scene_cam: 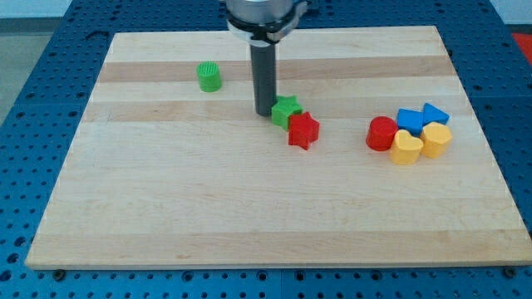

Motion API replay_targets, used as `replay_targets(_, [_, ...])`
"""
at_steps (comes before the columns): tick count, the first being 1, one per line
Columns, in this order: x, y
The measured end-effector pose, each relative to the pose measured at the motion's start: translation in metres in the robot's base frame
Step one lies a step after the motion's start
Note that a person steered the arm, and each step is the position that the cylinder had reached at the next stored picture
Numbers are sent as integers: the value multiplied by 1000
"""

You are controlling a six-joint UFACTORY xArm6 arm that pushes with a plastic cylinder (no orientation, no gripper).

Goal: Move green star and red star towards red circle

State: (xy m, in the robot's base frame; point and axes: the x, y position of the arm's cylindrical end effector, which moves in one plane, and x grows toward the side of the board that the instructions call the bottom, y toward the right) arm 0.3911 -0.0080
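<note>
Camera view: my tip (263,113) touches the green star (285,110) from the view's left; no claw shows. Red star (303,129) adjoins it; red circle (382,134) lies well right on the surface (249,208).

pale wooden board (249,224), blue perforated table (33,100)

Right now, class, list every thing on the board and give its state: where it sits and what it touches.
my tip: down on the board, against the green star's left side.
green star: touching the red star.
red star: apart from the red circle.
red circle: in the right cluster, beside the yellow heart.
yellow heart: in the cluster.
yellow hexagon: in the cluster.
blue blocks: at the cluster's top.
green cylinder: alone, upper left.
</note>
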Motion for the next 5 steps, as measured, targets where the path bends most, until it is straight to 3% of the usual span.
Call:
replay_targets(3, [6,83])
replay_targets(5, [6,97])
